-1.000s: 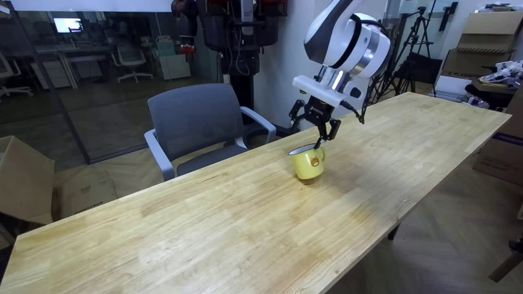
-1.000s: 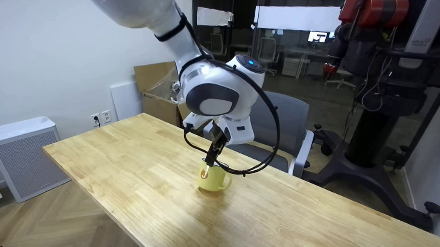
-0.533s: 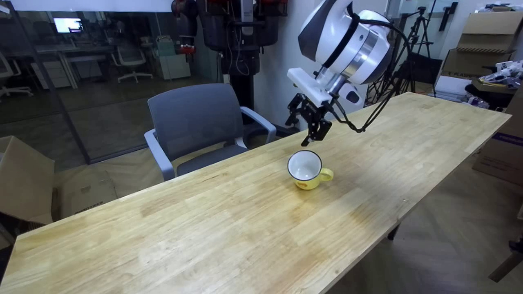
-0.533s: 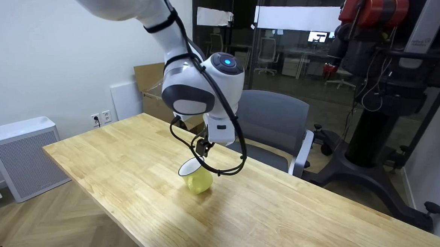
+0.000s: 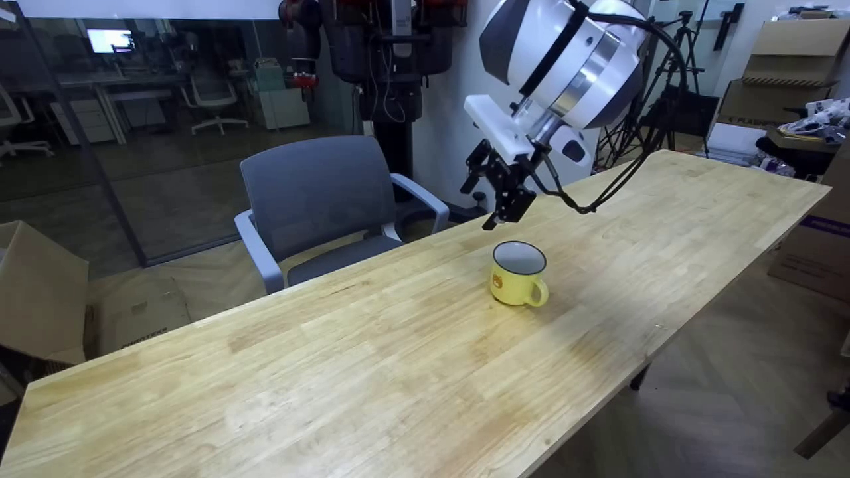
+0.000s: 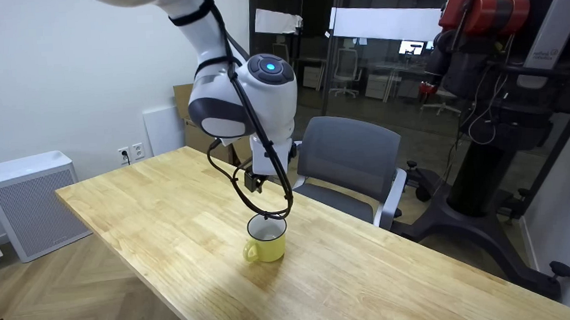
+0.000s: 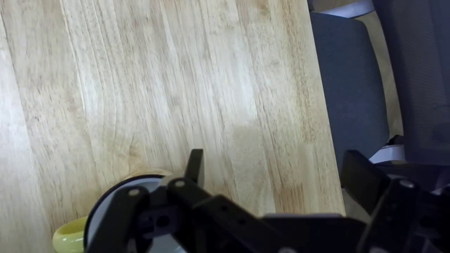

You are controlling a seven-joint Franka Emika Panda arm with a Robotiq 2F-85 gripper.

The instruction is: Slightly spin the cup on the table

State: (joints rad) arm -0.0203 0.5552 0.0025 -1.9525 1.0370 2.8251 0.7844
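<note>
The yellow cup (image 5: pixel 514 287) stands upright on the light wood table (image 5: pixel 332 372). Its white inside, dark rim and a small animal-face print show in an exterior view. In another exterior view the cup (image 6: pixel 269 251) has its handle at the lower left. My gripper (image 5: pixel 477 207) is open and empty, above the table on the chair side of the cup, apart from it. In the wrist view the fingers (image 7: pixel 272 154) are wide apart with only table and chair seat between them. The cup's handle (image 7: pixel 68 237) shows at the lower left; the left finger linkage hides part of the cup.
A grey chair (image 5: pixel 325 199) stands against the table's long edge, near the gripper. Black cables (image 6: pixel 265 146) loop down from the wrist close above the cup. A large red and black robot (image 6: pixel 485 71) stands behind. Cardboard boxes (image 5: pixel 790 79) stand off the table.
One second ago a finger was at the rim of the tilted cup. Then the gripper came away upward and the cup rocked. Now the cup stands upright with its handle turned.
</note>
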